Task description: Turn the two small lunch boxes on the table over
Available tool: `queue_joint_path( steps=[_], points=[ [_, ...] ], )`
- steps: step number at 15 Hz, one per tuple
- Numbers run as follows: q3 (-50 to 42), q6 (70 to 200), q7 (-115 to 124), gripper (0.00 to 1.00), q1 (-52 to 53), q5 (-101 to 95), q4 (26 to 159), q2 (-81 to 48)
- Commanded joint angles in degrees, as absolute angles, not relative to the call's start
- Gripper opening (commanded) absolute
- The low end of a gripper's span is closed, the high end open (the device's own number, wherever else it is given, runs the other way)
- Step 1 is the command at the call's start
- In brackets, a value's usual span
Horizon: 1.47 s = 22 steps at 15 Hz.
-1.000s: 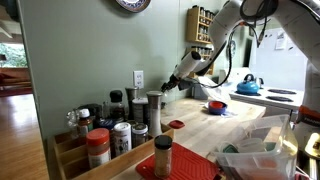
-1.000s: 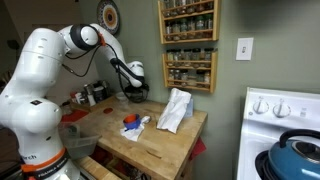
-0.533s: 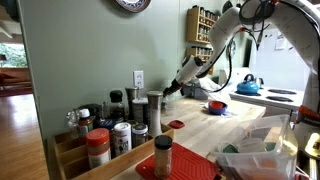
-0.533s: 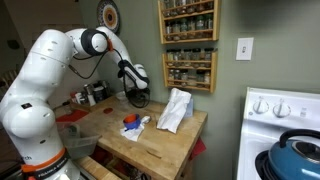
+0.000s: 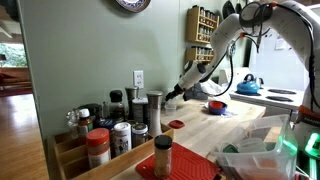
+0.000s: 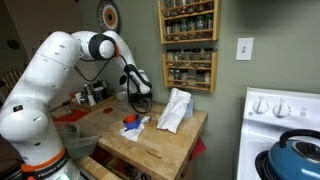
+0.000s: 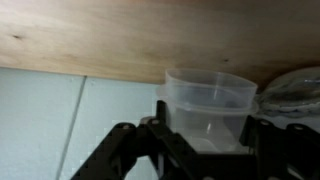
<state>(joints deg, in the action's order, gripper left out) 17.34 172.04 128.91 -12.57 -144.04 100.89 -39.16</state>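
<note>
Claw (image 7: 205, 140) pinched tight on clear plastic lunch box (image 7: 207, 98), box sits btwn its fingers, close to light-wood table (image 7: 90, 35), at back edge by pale green wall (image 7: 50, 120).

Even, soft indoor light; exterior views slightly blurry, wrist view dim and grainy

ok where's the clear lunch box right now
Wrist view, right of centre: the clear lunch box is held between the fingers, with the wooden table and pale wall behind it.
</note>
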Motion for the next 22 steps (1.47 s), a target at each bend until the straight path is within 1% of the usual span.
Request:
queue_joint_path(
  steps=[1,2,3,5,8,12,14,15,17,18,20,21,22],
  points=[
    [22.27,170.08,125.18,0.87,-17.34,-144.04,103.15,-39.83],
    [22.66,170.76,124.43,0.86,-18.01,-144.04,103.69,-39.44],
    [23.23,170.98,123.72,0.88,-18.75,-144.04,104.25,-39.15],
    [23.88,171.56,122.64,0.99,-20.07,-144.04,105.49,-38.48],
    [23.00,173.72,122.05,1.00,-20.69,-144.04,107.48,-36.64],
    [20.08,178.45,121.85,1.00,-19.41,-142.08,110.88,-30.92],
    [17.22,180.94,121.88,1.00,-17.61,-138.85,112.26,-28.10],
    [12.65,182.83,120.65,1.00,-14.48,-135.24,113.77,-26.17],
    [8.73,184.97,112.50,1.00,-13.10,-124.52,117.55,-24.14],
    [2.43,187.60,114.70,1.00,-7.57,-123.65,118.59,-23.01],
    [-5.56,189.17,113.05,1.00,-0.95,-119.76,122.63,-22.16],
    [-6.35,187.50,114.20,1.00,0.92,-119.92,122.62,-21.64],
    [-1.75,188.51,114.03,1.00,-4.59,-122.46,119.24,-24.11]
  ],
)
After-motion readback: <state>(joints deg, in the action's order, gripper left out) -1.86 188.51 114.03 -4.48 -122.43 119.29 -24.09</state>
